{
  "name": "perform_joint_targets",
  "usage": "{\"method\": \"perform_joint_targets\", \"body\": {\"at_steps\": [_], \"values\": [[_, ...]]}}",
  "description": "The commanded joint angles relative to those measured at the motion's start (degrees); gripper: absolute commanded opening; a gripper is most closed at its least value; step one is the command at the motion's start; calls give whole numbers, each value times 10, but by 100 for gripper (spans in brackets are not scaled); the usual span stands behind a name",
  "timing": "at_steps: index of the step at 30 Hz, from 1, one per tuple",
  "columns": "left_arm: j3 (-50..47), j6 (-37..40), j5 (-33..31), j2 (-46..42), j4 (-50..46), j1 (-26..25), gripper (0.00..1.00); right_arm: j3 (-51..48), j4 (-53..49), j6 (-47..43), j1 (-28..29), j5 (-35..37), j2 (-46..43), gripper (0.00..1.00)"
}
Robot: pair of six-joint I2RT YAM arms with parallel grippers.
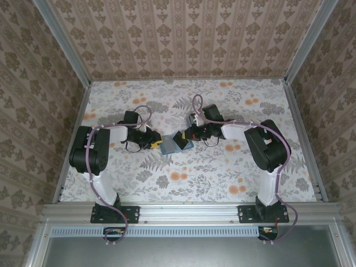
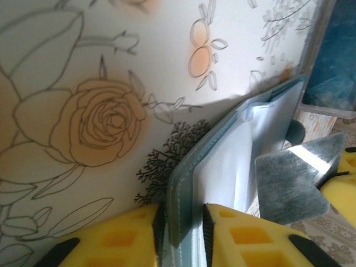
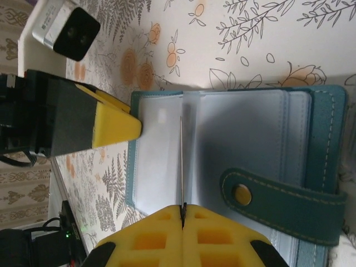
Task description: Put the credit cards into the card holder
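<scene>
While it lies open, the teal card holder [image 3: 245, 139] looks pale inside.

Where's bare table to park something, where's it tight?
Free: table strip below the back wall, and the strip before the base rail. Crowded: centre, left gripper on the card holder, right gripper holding a credit card at it.

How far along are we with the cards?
Done: holder is open, left gripper closing on its cover. In hand: right gripper holds a card edge-on over the pockets. Left: slide it in; whether pockets already hold cards is unclear.
</scene>
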Motion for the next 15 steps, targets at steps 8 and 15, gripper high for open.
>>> {"method": "perform_joint_targets", "body": {"at_steps": [8,15], "values": [[7,24,-20,23,-38,-4,12,31,-5,3,5,-12,43,0],[11,32,-18,27,-46,-2,7,40,-7,10,18,-19,63,0]]}}
